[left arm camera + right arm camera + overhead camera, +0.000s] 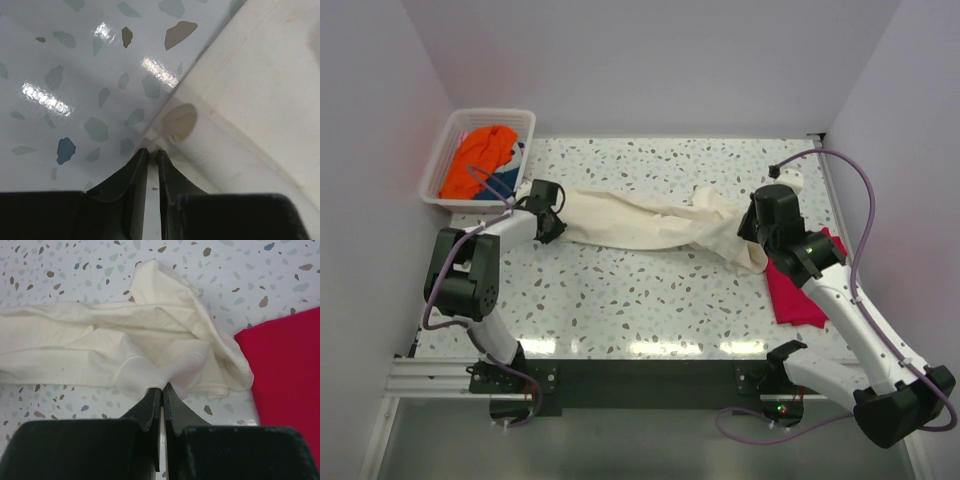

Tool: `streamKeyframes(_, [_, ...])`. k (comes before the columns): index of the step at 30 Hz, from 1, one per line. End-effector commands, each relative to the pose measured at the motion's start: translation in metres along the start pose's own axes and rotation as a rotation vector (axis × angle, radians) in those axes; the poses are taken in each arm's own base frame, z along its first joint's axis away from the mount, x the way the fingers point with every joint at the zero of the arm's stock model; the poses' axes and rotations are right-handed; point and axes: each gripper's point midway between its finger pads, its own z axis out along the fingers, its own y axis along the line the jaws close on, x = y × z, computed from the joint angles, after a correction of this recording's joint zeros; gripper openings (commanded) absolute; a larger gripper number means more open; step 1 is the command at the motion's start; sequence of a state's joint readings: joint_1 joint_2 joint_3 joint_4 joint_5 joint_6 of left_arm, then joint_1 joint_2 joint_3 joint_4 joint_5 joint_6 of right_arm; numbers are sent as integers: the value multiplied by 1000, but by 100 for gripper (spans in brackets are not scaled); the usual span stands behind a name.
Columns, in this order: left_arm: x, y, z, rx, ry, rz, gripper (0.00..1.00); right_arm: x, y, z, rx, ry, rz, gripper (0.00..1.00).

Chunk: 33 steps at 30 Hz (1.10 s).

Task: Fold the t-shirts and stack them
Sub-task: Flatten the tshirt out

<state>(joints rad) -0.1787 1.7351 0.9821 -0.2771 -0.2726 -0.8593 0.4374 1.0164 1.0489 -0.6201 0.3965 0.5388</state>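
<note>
- The cream-white t-shirt (640, 225) lies stretched in a rumpled band across the middle of the table (650, 310), unfolded, and runs from one pincer to the other.
- The right pincer (159, 387) is pressed together on a thin fold of that shirt at its bunched right end, just beside the crimson-red t-shirt (798, 290), which lies flat at centre right.
- The left pincer (150, 152) sits at the shirt's left hem with only a slit between its fingers. Whether any cloth is caught, I cannot tell.
- Risk: if the left side has missed the hem, any pull would slide the cloth away and leave one end slack.
- Risk: the right pinch looks shallow, so tension could strip it free.
- Risk: dragging the bunched end could nudge the red shirt out of shape.
- The orange t-shirt (480, 155) waits in the white basket (432, 172) at upper left.
</note>
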Motion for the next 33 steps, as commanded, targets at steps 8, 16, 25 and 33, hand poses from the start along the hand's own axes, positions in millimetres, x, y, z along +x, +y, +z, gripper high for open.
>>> streamKeyframes(8, [-43, -26, -31, 78, -89, -27, 0, -6, 6, 1, -26, -21, 6, 0])
streamKeyframes(16, [-73, -31, -88, 151, -181, -15, 0, -6, -3, -2, 6, -26, -1, 0])
streamKeyframes(25, [-33, 26, -129, 155, -173, -27, 0, 9, -18, -21, 17, 9, 4, 0])
streamKeyframes(33, [49, 80, -124, 198, -69, -117, 41, 44, -24, -34, -27, 97, 45, 0])
